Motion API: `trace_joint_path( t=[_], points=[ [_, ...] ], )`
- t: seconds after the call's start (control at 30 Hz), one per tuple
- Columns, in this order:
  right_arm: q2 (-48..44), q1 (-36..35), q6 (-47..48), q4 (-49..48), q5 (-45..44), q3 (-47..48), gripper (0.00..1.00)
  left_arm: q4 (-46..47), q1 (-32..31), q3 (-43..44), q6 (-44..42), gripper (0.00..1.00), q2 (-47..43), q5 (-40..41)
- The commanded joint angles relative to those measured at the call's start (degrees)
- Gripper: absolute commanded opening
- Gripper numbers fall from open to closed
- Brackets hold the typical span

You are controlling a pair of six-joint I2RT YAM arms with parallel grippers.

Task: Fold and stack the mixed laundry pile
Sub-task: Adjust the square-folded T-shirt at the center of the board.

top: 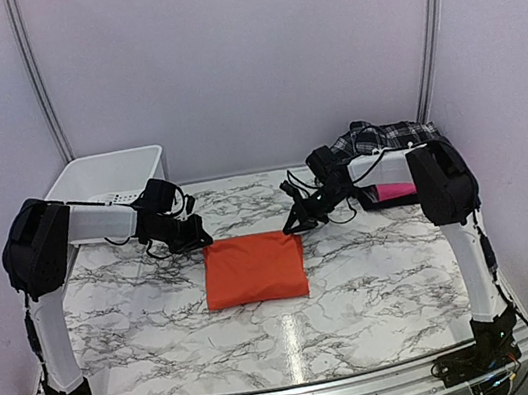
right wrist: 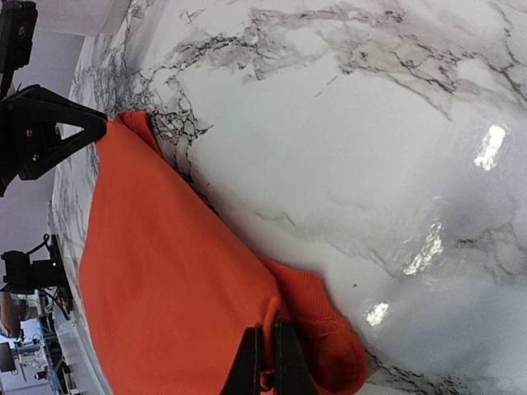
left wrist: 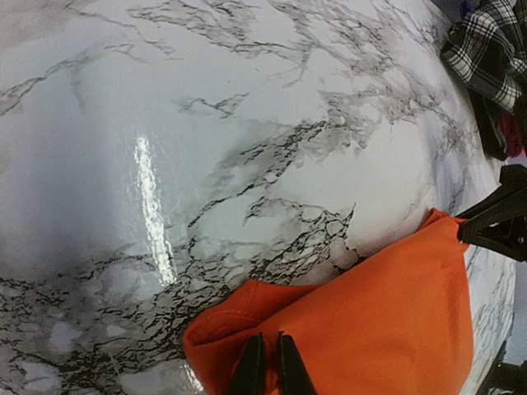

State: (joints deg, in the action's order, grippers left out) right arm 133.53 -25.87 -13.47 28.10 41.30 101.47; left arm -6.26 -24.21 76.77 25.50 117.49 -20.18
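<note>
The orange t-shirt [top: 254,268] lies folded into a rectangle on the marble table. My left gripper [top: 205,240] is at its far left corner and is shut on a pinch of orange cloth [left wrist: 265,337]. At the far right corner, my right gripper [top: 292,225] is also shut on a fold of the t-shirt [right wrist: 268,329]. In the left wrist view the orange t-shirt [left wrist: 370,313] fills the lower right; in the right wrist view the orange t-shirt [right wrist: 165,271] fills the lower left. The plaid shirt [top: 381,137] lies crumpled at the back right, behind the right arm.
A white plastic bin [top: 109,178] stands at the back left, behind the left arm. A folded pink garment [top: 395,191] lies under the right arm next to the plaid shirt [left wrist: 490,49]. White walls close in on three sides.
</note>
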Motion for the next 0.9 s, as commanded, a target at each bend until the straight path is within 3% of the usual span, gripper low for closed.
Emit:
trace_joint_path(
  t=[0.0,0.23,0.57,0.6,0.63,0.77,0.8,0.83,0.87],
  points=[
    [-4.44,-0.09,-0.15,0.5,-0.02,-0.73,0.0,-0.18,0.32,0.27,0.29,0.0,-2.05,-0.13],
    [-8.77,2.18,-0.8,-1.55,-2.24,-6.4,0.0,-0.18,0.34,1.09,0.57,0.0,-2.77,3.02],
    [-0.69,2.37,-0.21,0.81,-7.94,-0.33,0.0,-0.78,0.8,4.3,1.17,0.02,3.57,6.72],
    [-0.35,2.37,-0.3,1.1,-8.44,0.39,0.02,-0.77,0.8,4.61,1.17,0.08,3.57,6.43],
    [-0.18,2.36,-0.32,1.51,-8.58,1.29,0.11,-0.77,0.82,4.81,1.15,0.16,3.03,6.19],
    [-2.02,2.31,0.42,5.12,-7.73,6.27,0.45,-0.81,0.58,3.08,-0.83,0.66,-3.49,6.29],
    [-3.53,2.31,0.54,5.73,-6.94,6.8,0.6,-0.82,0.42,1.99,-1.48,0.86,-6.29,6.59],
    [-5.58,2.24,0.44,5.87,-6.0,6.58,0.68,-0.78,0.35,0.77,-2.08,0.97,-8.98,6.68],
    [-7.63,2.16,0.06,5.57,-4.89,5.58,0.76,-0.73,0.21,-0.44,-2.52,0.99,-11.57,6.31]
  ],
)
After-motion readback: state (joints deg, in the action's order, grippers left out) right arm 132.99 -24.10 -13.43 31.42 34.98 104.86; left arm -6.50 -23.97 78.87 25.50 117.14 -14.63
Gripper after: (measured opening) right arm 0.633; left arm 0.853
